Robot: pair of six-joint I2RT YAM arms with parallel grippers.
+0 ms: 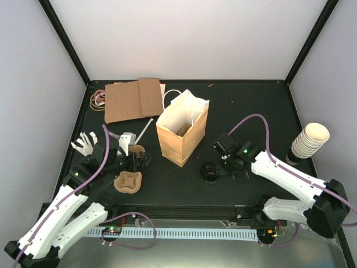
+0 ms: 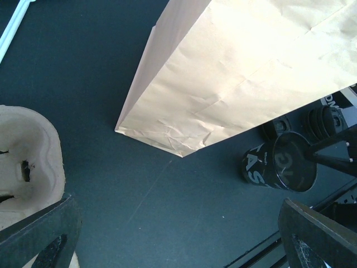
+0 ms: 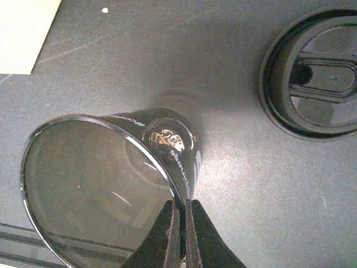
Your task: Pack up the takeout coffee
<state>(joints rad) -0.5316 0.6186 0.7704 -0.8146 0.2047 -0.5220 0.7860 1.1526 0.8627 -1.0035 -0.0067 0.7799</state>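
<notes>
Coffee cup [image 3: 111,184], dark, lidless, on bench [image 1: 251,111] just right of paper bag [image 1: 175,145]. My right tool [image 3: 183,223] pinches its rim. Lid [image 3: 312,84] beside. Left tool [image 2: 178,234] wide near empty pulp tray [image 2: 33,151]. I judge packing barely begun.

The desk [image 1: 251,111] is matte black. The standing paper bag [image 1: 181,134] is tan kraft with white handles. The takeout coffee cup [image 3: 111,184] is glossy black with white lettering, and the lid [image 3: 312,84] beside it is black. The pulp cup tray [image 1: 128,181] is brown, and the stacked paper cups [image 1: 309,139] are cream.
</notes>
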